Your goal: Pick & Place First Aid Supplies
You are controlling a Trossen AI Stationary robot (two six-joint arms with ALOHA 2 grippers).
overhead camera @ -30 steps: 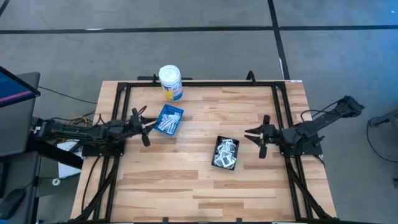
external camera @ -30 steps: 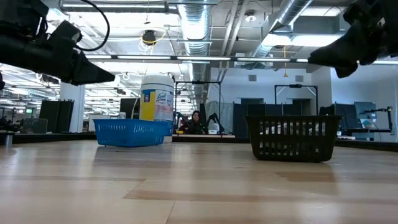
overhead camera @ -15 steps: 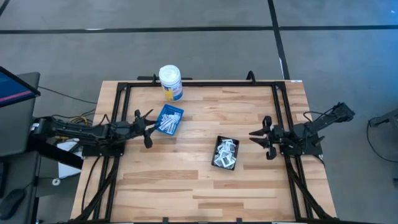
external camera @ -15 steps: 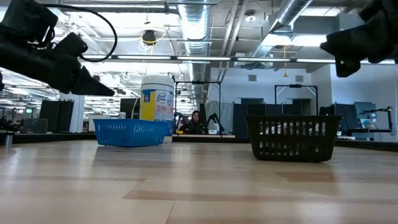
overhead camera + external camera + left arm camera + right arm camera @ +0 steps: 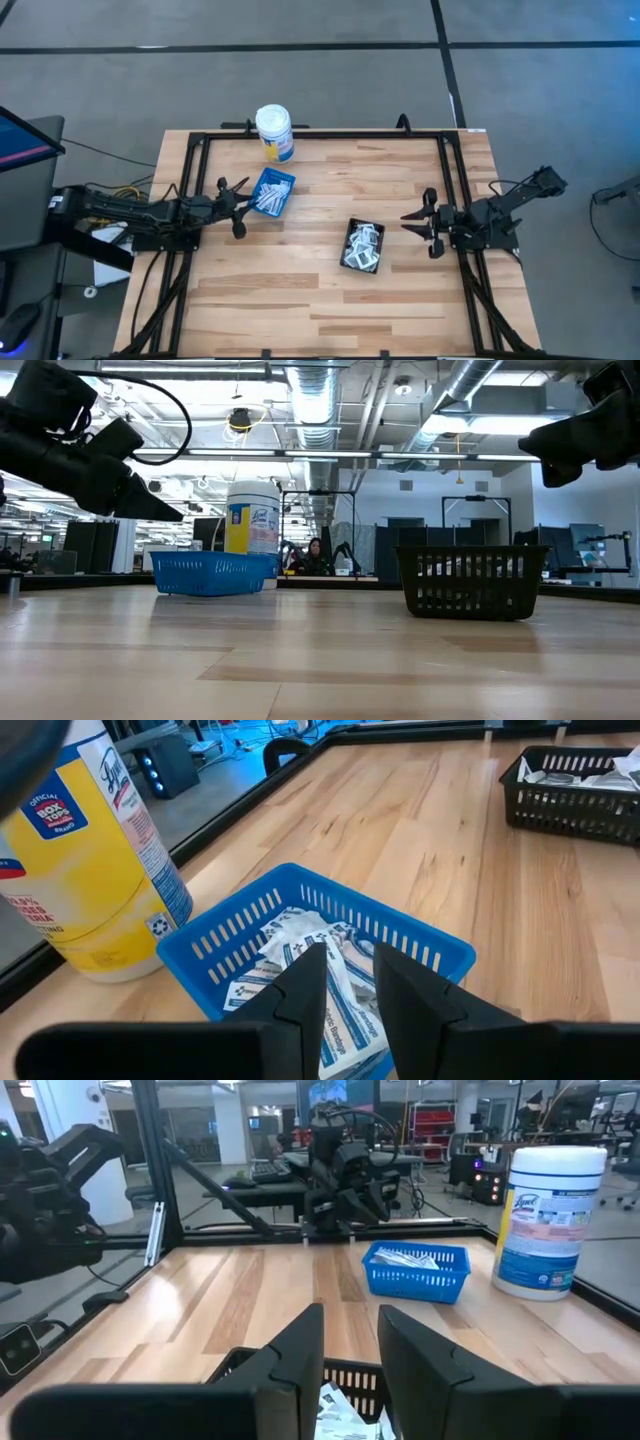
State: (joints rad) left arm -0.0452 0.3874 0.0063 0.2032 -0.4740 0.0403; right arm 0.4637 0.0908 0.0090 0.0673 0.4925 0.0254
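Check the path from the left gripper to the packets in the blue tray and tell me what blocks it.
Nothing visible does. The left gripper sits just beside the blue tray, holding nothing, and the packets lie uncovered in it. The white bottle stands off to the side.

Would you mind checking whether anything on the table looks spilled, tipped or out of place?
Nothing stands out. The white packets lie inside the blue basket, more fill the black basket, and the wipes canister stands upright at the table's far edge. No packets show loose on the wood.
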